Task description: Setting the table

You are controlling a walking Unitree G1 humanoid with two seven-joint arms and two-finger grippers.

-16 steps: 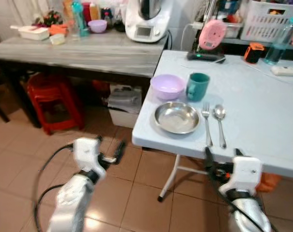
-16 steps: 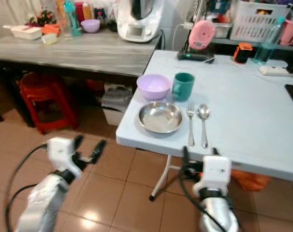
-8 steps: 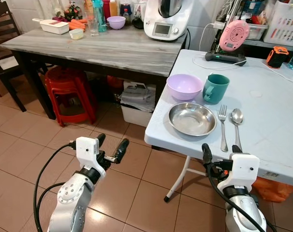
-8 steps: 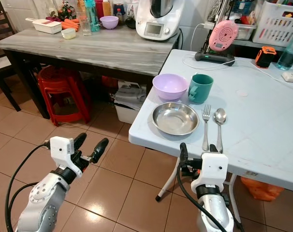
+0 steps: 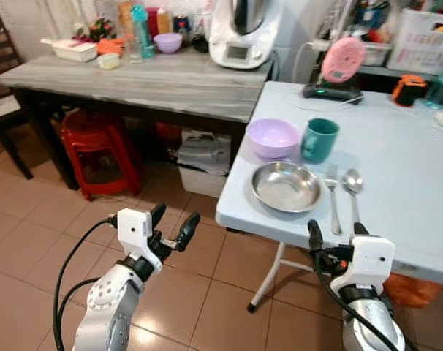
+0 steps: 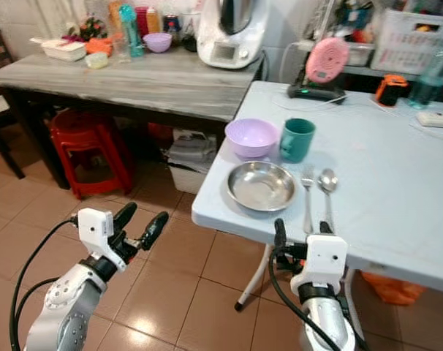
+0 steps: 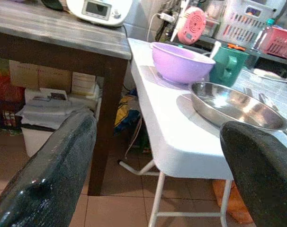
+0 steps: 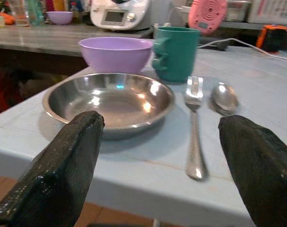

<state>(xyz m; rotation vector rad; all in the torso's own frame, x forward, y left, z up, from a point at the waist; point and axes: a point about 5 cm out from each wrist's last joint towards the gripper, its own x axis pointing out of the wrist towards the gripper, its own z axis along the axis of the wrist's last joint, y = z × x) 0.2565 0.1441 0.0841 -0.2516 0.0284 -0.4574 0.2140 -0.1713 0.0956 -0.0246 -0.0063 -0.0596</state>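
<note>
Both grippers, left [image 5: 172,224] and right [image 5: 333,235], hold jaws apart, empty, the steel plate [image 5: 286,186] beyond them.

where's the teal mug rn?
The teal mug stands on the light blue table, right beside the lilac plastic bowl and just behind the round steel plate and the fork.

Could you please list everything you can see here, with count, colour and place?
Table: one, pale blue, on the right.
Plate: one, steel, near the table's front edge.
Bowl: one, lilac, behind the plate.
Mug: one, teal, right of the bowl.
Fork: one, steel, right of the plate.
Spoon: one, steel, right of the fork.
Counter: one, grey wood.
Stool: one, red, under the counter.
Left hand: open, above the floor.
Right hand: open, at the table edge.
</note>
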